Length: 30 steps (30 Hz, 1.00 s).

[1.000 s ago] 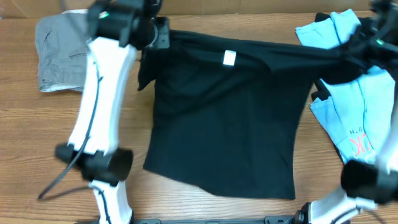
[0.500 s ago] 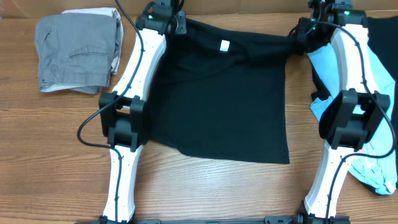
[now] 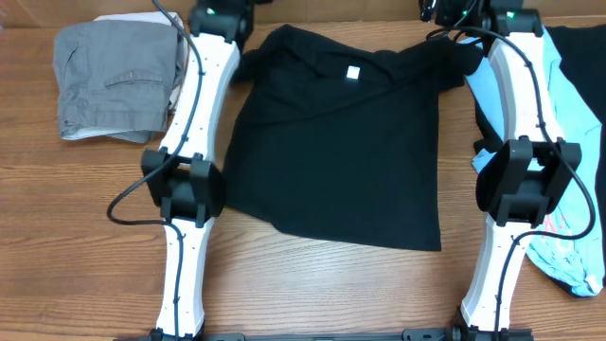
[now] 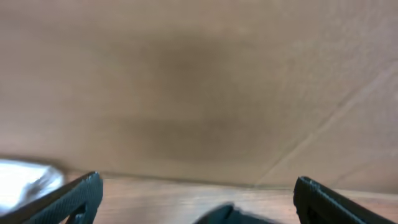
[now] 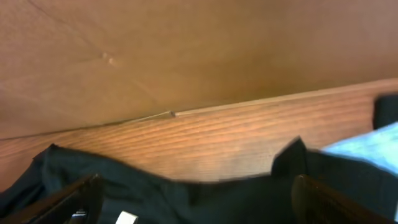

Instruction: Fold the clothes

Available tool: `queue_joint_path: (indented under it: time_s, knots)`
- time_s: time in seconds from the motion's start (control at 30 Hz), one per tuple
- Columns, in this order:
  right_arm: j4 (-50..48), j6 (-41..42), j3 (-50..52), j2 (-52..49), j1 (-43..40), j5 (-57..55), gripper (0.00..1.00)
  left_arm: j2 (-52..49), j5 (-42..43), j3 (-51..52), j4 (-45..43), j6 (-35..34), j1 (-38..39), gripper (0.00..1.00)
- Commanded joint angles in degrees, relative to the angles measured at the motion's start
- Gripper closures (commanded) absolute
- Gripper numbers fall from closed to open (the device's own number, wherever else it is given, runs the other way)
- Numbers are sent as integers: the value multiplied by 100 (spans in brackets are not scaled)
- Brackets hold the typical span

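Note:
The black T-shirt lies spread flat in the middle of the table, its white tag facing up near the collar. My left gripper hovers at the far edge by the shirt's left shoulder. In the left wrist view it is open, with only a tip of black cloth below. My right gripper is at the far edge by the right shoulder. It is open above the shirt, holding nothing. A light blue tee lies at the right.
Folded grey trousers sit at the far left. Another black garment lies at the far right corner beside the blue tee. A brown cardboard wall stands along the table's far edge.
Both grippers opened and let go of the black T-shirt's shoulders. The shirt's top edge now rests on the table, and both arms reached further toward the far edge.

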<state>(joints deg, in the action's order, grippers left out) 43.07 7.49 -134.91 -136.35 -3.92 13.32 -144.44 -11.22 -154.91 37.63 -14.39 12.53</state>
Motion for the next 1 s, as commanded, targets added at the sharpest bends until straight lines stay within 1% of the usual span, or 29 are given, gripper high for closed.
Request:
queue_joint_path:
  time_s: [0.0, 0.13, 0.2, 0.27, 0.33, 0.43, 0.5, 0.63, 0.73, 0.83, 0.97]
  knots:
    - [555, 179, -549, 203, -83, 31, 0, 90, 109, -728, 870, 94, -57, 0]
    - [2267, 177, -1154, 337, -63, 28, 0, 90, 455, -1521, 2520, 354, -70, 0]
    - [3154, 177, -1344, 396, -20, 61, 0, 90, 643, -1902, 3272, 612, -68, 0]
    - [3978, 177, -1390, 468, 55, 120, 0, 92, 739, -2229, 3860, 776, -68, 0]
    - [4647, 175, -1390, 501, 162, 114, 0, 107, 844, -2520, 4450, 778, -74, 0]
    - [5344, 177, -1390, 507, 378, 33, 0, 295, 1152, -2514, 5064, 778, -109, 0]
    - [5401, 212, -1322, 581, 568, -17, 0, 402, 1300, -2514, 5405, 780, -153, 0]
    - [5401, 514, -1185, 903, 1043, -157, 0, 678, 1318, -2514, 5895, 824, -304, 0]
    - [5401, 837, -754, 1316, 1394, -551, 0, 949, 1488, -2511, 5917, 846, -487, 0]
    - [5399, 1045, -4, 1775, 1683, -713, 0, 1172, 1510, -2511, 5917, 844, -682, 0]
    - [5340, 1467, 1473, 2365, 2124, -1145, 0, 1281, 1558, -2511, 5917, 846, -968, 0]
